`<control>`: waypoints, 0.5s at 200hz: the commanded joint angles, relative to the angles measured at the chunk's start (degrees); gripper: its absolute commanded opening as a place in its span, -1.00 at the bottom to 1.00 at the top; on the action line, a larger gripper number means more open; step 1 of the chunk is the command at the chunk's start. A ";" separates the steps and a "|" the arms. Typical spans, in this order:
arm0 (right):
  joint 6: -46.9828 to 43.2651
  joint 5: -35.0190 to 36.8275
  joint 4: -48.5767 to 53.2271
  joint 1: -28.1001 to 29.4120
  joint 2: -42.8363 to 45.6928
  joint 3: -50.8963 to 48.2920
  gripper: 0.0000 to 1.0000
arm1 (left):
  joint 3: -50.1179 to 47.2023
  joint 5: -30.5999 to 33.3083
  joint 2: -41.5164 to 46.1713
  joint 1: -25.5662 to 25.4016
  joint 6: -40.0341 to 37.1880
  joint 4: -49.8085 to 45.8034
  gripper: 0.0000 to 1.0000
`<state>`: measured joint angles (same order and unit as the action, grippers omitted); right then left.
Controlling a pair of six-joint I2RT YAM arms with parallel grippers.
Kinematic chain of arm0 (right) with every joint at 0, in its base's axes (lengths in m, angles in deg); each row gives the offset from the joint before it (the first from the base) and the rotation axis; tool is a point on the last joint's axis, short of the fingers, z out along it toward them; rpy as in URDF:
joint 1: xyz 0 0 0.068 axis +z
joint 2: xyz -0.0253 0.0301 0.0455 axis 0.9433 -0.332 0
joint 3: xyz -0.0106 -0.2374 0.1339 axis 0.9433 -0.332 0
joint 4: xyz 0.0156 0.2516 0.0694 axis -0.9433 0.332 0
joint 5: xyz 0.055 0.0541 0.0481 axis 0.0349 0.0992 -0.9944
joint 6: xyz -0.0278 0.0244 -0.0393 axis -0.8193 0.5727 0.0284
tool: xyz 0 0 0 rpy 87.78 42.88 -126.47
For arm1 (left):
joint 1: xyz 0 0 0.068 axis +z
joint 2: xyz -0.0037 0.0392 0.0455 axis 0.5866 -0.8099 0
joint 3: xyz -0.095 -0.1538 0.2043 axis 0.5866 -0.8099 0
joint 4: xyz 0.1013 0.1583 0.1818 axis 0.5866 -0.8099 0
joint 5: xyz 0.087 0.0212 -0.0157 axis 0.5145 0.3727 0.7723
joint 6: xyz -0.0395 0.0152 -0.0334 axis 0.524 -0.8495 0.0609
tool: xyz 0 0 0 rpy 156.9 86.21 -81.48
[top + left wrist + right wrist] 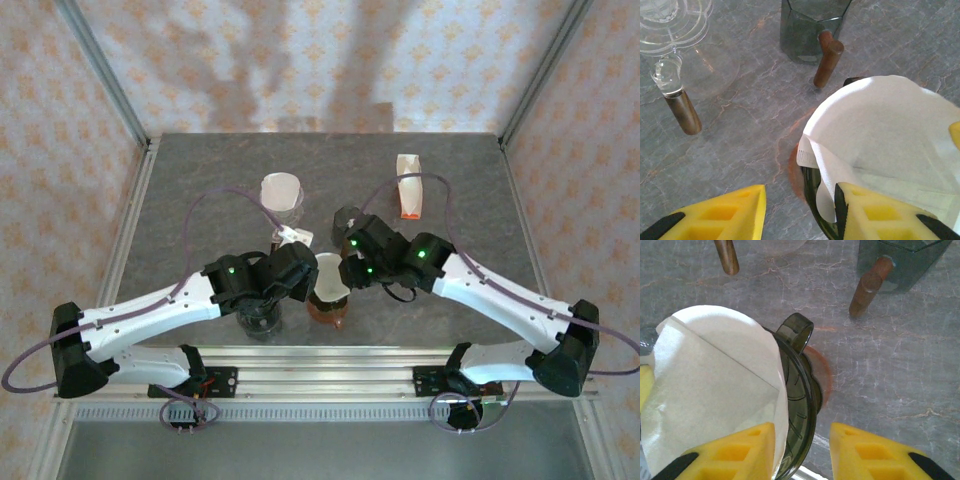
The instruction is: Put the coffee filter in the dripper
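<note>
White filter (890,130) in dark dripper (799,395), perhaps not fully seated

Matt white paper filter (715,390); glossy dark plastic dripper (799,390).

The top camera sits high up, above and behind the two arms. It looks down and forward from far off, so the whole table (200,170) shows, with the arm bases along its near edge.

The left wrist camera rides on the left arm (150,310). It is very close to the table and looks down past its own yellow fingers (715,215). The right wrist camera does the same on the right arm (500,295).

All three cameras see the white paper filter (328,270) near the middle of the near edge. Both wrist cameras also see the dark glass cup (810,30) with the wooden handle (828,57).
</note>
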<state>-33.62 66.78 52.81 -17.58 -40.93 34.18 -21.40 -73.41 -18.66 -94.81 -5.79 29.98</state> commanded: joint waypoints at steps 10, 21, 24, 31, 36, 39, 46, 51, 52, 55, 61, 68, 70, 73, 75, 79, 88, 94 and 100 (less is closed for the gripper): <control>-1.13 0.87 0.40 -0.30 -0.87 2.63 -0.53 | -0.91 0.66 1.31 -0.41 0.49 -1.29 -0.21; -1.08 1.49 0.65 -0.30 -0.95 2.63 -0.58 | -1.05 0.64 1.34 -0.41 0.49 -1.43 -0.23; -1.09 1.57 0.72 -0.37 -1.06 2.63 -0.60 | -1.09 0.67 1.41 -0.39 0.48 -1.48 -0.24; -1.14 1.75 0.83 -0.30 -1.15 2.50 -0.63 | -1.25 0.66 1.49 -0.43 0.44 -1.53 -0.25; -1.11 1.90 1.03 -0.30 -1.23 2.62 -0.65 | -1.30 0.58 1.54 -0.40 0.44 -1.53 -0.26; -1.23 1.92 1.21 -0.30 -1.32 2.67 -0.67 | -1.33 0.60 1.56 -0.43 0.42 -1.63 -0.26; -1.25 2.03 1.43 -0.30 -1.37 2.71 -0.69 | -1.46 0.63 1.65 -0.43 0.49 -1.69 -0.28; -1.22 2.23 1.54 -0.30 -1.43 2.72 -0.70 | -1.59 0.64 1.69 -0.43 0.44 -1.83 -0.29; -1.20 2.27 1.54 -0.30 -1.44 2.72 -0.70 | -1.61 0.71 1.69 -0.39 0.46 -1.90 -0.29; -1.24 2.41 1.63 -0.30 -1.44 2.72 -0.71 | -1.59 0.71 1.81 -0.39 0.49 -1.97 -0.29; -1.23 2.72 1.80 -0.31 -1.45 2.63 -0.74 | -1.70 0.78 1.82 -0.42 0.47 -2.05 -0.30; -1.22 2.98 2.02 -0.30 -1.55 2.54 -0.75 | -1.94 0.90 1.94 -0.41 0.48 -2.08 -0.31; -1.26 3.04 2.01 -0.37 -1.60 2.52 -0.76 | -2.01 0.94 1.99 -0.41 0.49 -2.11 -0.31; -1.25 3.08 2.06 -0.32 -1.57 2.49 -0.76 | -2.05 0.99 2.03 -0.39 0.47 -2.14 -0.32; -1.22 3.09 2.09 -0.31 -1.59 2.53 -0.77 | -2.12 1.07 2.04 -0.40 0.48 -2.19 -0.32; -1.21 3.09 2.18 -0.30 -1.60 2.50 -0.77 | -2.22 1.07 2.15 -0.39 0.47 -2.27 -0.32; -1.30 2.85 2.18 -0.24 -1.65 2.41 -0.78 | -2.40 1.13 2.28 -0.36 0.53 -2.32 -0.32; -1.32 2.70 2.15 -0.23 -1.66 2.44 -0.78 | -2.49 1.17 2.38 -0.39 0.68 -2.37 -0.32; -1.28 2.60 2.09 -0.21 -1.64 2.45 -0.78 | -2.41 1.05 2.40 -0.43 0.87 -2.24 -0.31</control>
<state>-34.54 67.52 53.49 -17.58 -42.44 35.04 -22.91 -73.41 -17.59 -94.81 -5.79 29.76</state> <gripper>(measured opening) 0.111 0.342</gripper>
